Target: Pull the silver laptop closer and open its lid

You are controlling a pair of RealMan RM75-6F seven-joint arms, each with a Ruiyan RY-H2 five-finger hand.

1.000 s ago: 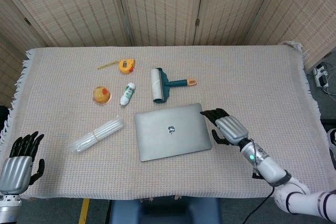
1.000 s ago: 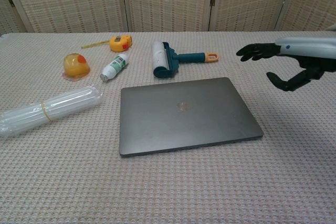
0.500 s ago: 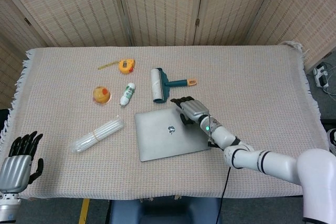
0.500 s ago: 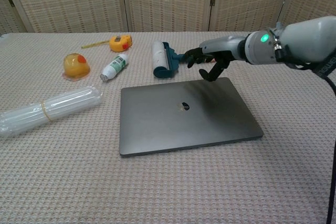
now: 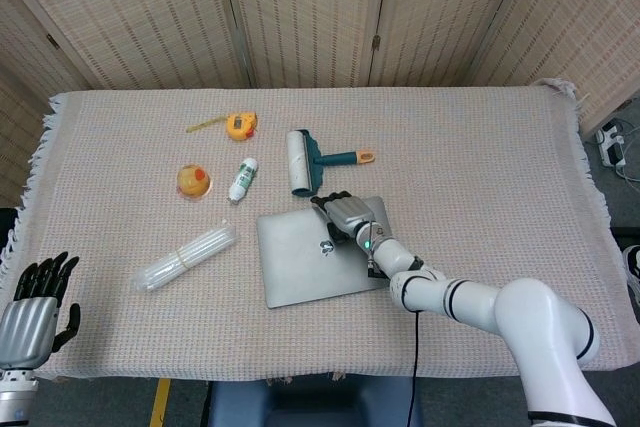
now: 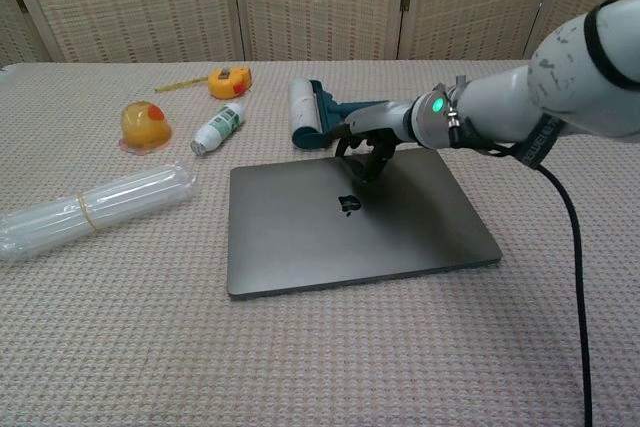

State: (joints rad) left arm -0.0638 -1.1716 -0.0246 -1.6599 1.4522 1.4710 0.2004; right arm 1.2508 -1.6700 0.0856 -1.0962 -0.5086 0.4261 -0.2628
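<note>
The silver laptop (image 5: 300, 267) (image 6: 330, 237) lies shut and flat on the woven tablecloth, near the front middle of the table. My right hand (image 5: 340, 215) (image 6: 368, 147) reaches in from the right and hovers over the lid's far edge, with its dark fingers spread and bent down just behind that edge. It holds nothing. My left hand (image 5: 35, 307) hangs off the table's front left corner with its fingers apart and empty. Only the head view shows it.
Just behind the laptop lies a lint roller (image 5: 300, 161) (image 6: 305, 112) with a teal handle. Further left are a white bottle (image 5: 243, 179), a yellow tape measure (image 5: 240, 126), a yellow domed toy (image 5: 193, 181) and a bundle of clear tubes (image 5: 187, 256).
My right hand has swung left from beside the laptop's right edge to over the lid's far edge, fingers now just behind that edge. The laptop and my left hand have stayed put.
</note>
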